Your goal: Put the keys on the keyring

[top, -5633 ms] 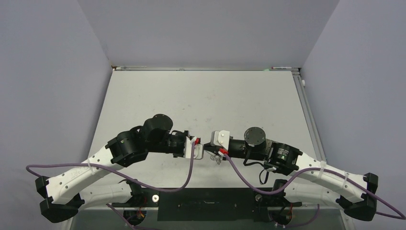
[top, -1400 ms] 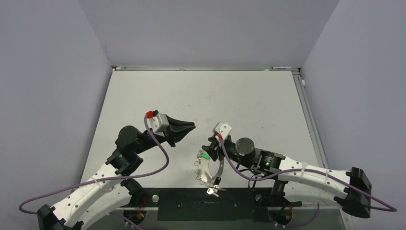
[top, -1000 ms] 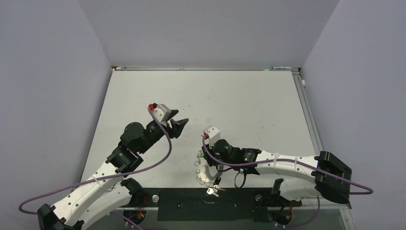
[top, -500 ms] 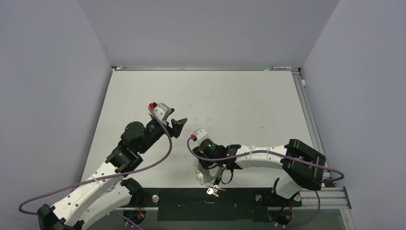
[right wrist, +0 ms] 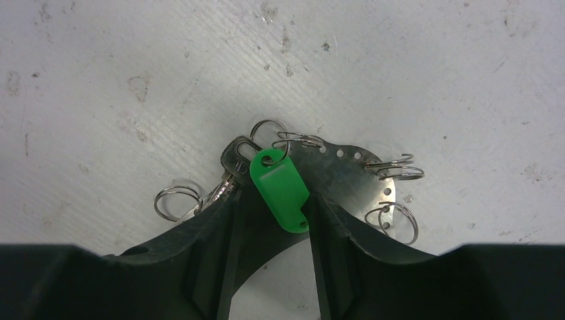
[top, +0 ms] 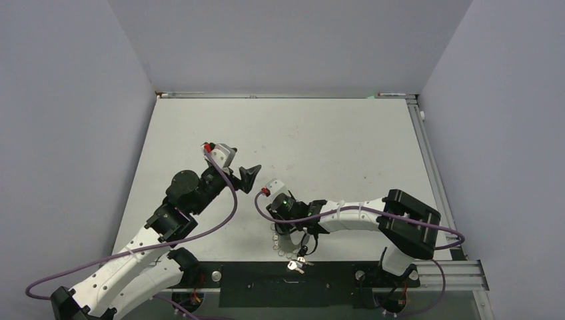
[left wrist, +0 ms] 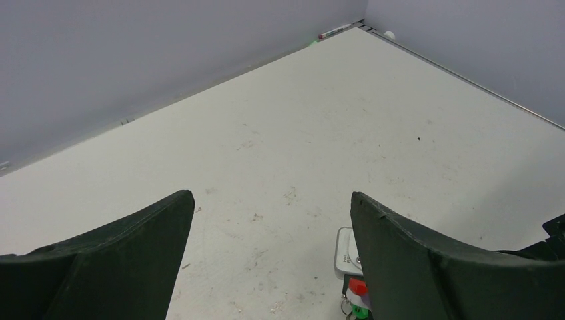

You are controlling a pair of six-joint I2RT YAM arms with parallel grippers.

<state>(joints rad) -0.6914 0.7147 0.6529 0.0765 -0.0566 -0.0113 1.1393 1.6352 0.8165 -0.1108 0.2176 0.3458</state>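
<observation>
Right fingers (right wrist: 206, 257) stand partly spread just over the surface (right wrist: 120, 67), straddling the green key (right wrist: 280, 190) tag. Its lower corner touches one finger and a gap shows on the other side, so it looks bracketed rather than pinched. Just past the tips a dark-headed key (right wrist: 233, 155) lies against it. The keyring (right wrist: 346, 172), a curved grey metal band pierced with holes and hung with small split rings (right wrist: 393, 168), fans out to one side, partly under the fingers. All of it likely handles light, stiff and slippery; the flat plastic tag seems the surest hold. More keys (top: 298, 262) lie by the surface's near edge. Left fingers (left wrist: 120, 267) hang wide apart, holding nothing.
</observation>
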